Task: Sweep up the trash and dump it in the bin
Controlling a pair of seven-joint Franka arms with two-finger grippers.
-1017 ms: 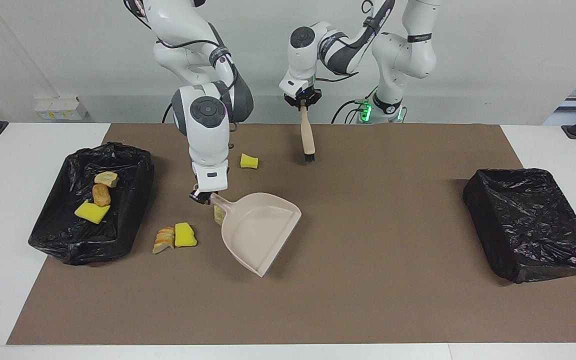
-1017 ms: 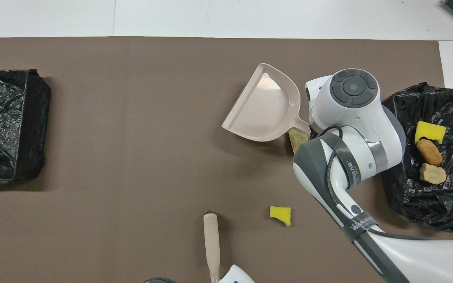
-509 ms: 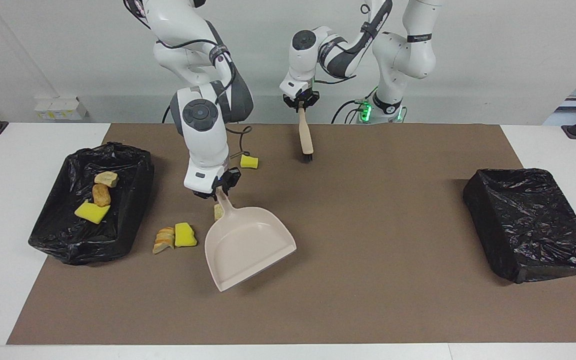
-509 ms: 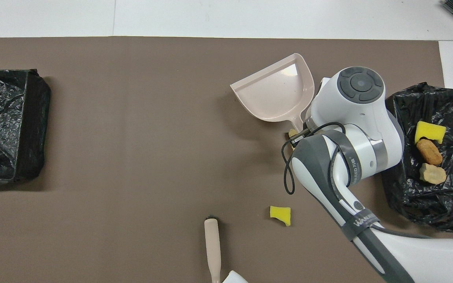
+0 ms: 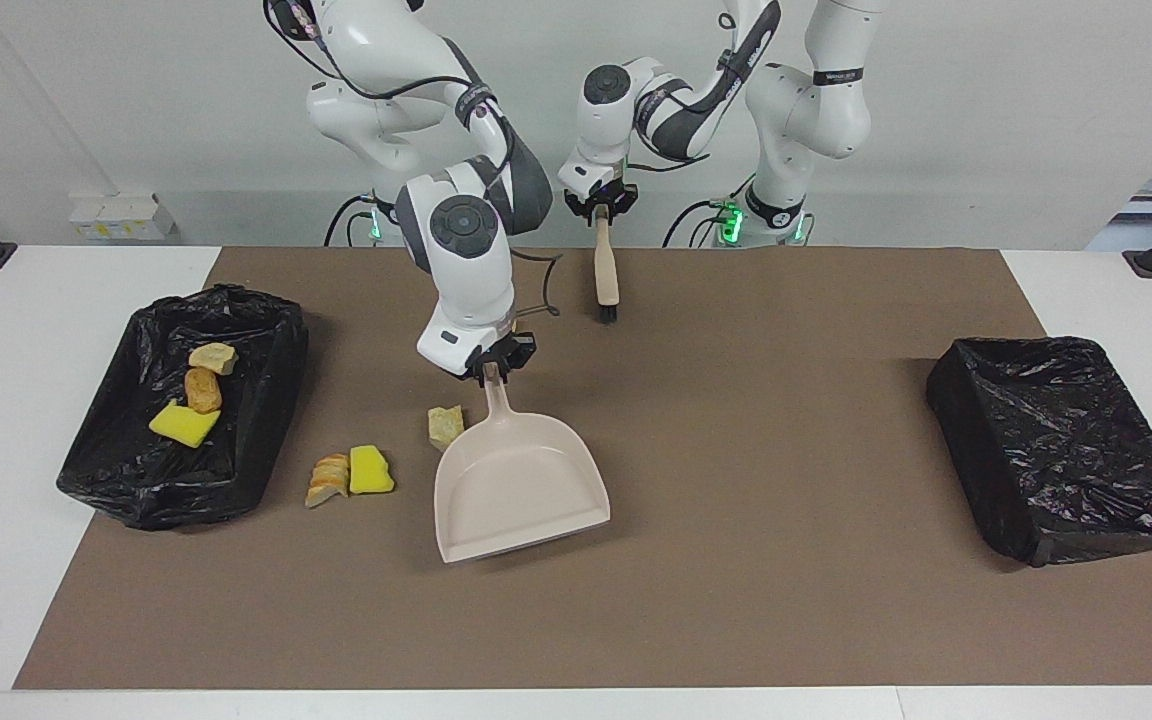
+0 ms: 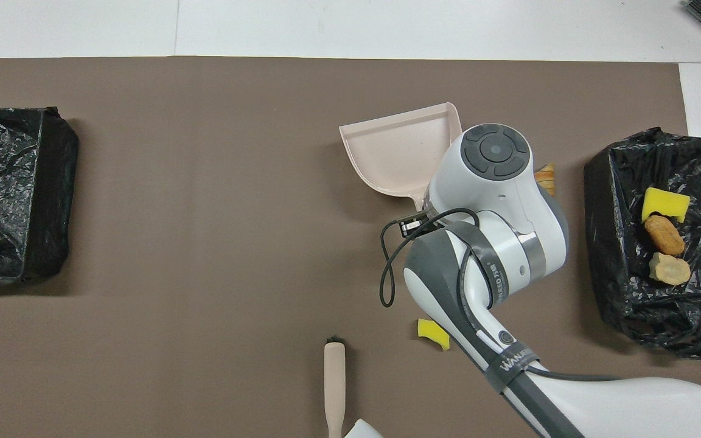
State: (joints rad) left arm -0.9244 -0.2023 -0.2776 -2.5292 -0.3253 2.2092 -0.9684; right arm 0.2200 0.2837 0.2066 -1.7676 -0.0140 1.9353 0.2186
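Grey strap [image 6: 512, 365] reads perhaps "WANA"; right jaws pinch dustpan handle [image 5: 498, 400], left jaws loosen around brush [image 5: 606, 280].

Yellow and tan trash [image 5: 350, 473]: some binned, some on mat.

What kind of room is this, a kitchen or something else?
Probably a robot test lab, not a kitchen: two white arms stand at a table under a brown mat, with a dustpan, a hand brush and scraps laid out for practice.
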